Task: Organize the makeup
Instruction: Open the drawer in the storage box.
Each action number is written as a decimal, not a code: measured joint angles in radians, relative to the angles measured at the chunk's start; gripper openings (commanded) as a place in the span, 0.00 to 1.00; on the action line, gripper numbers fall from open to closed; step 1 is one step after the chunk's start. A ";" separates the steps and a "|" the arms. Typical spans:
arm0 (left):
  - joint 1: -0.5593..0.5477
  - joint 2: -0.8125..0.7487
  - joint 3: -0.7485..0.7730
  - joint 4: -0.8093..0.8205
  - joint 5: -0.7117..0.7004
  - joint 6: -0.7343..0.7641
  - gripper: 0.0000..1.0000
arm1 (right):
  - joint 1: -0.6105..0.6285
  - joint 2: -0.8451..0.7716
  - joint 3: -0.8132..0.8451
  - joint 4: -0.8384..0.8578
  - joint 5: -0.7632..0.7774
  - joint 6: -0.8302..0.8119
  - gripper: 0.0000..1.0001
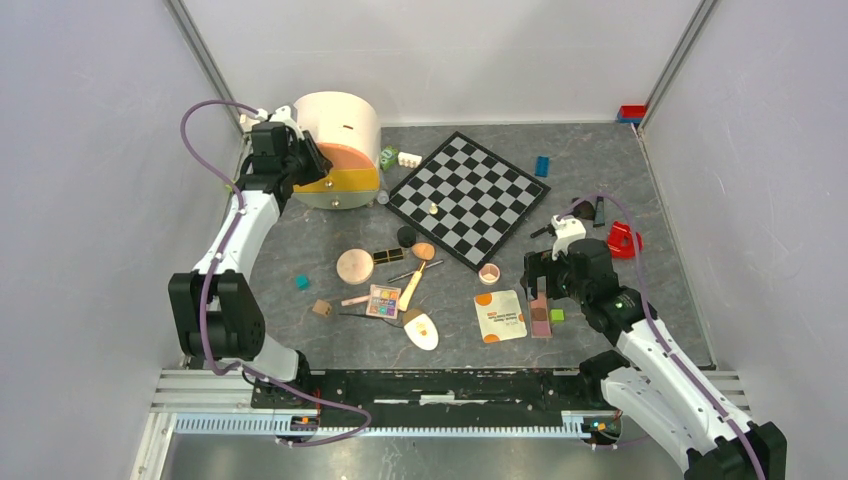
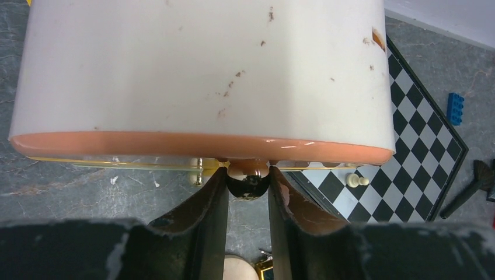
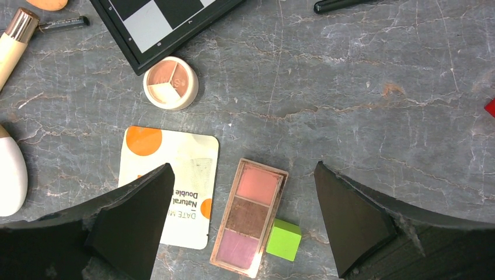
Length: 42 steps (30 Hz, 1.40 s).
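Note:
My left gripper [image 1: 318,160] [image 2: 247,170] is shut on the dark round knob [image 2: 248,182] at the front of a cream round case [image 1: 338,128] [image 2: 198,70] with an orange rim. My right gripper [image 1: 540,285] [image 3: 243,165] is open, with its jaws wide apart. It hovers over the pink-brown blush palette [image 1: 540,316] [image 3: 251,216], without touching it. The white-orange sachet [image 1: 500,316] [image 3: 175,175] lies to the palette's left. The round peach compact [image 1: 354,266], multicolour eyeshadow palette [image 1: 383,301], cream-handled brush [image 1: 412,287] and cream oval [image 1: 422,330] lie mid-table.
A green cube [image 3: 284,239] touches the blush palette's right side. A small round three-shade compact [image 1: 489,273] [image 3: 170,83] sits by the corner of the chessboard [image 1: 468,197]. A red object [image 1: 624,240] lies right of my right arm, and small bricks and cubes are scattered about.

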 measured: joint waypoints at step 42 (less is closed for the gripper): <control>0.000 -0.400 -0.275 -0.155 -0.002 0.007 0.26 | 0.000 -0.036 -0.002 0.013 0.000 -0.006 0.97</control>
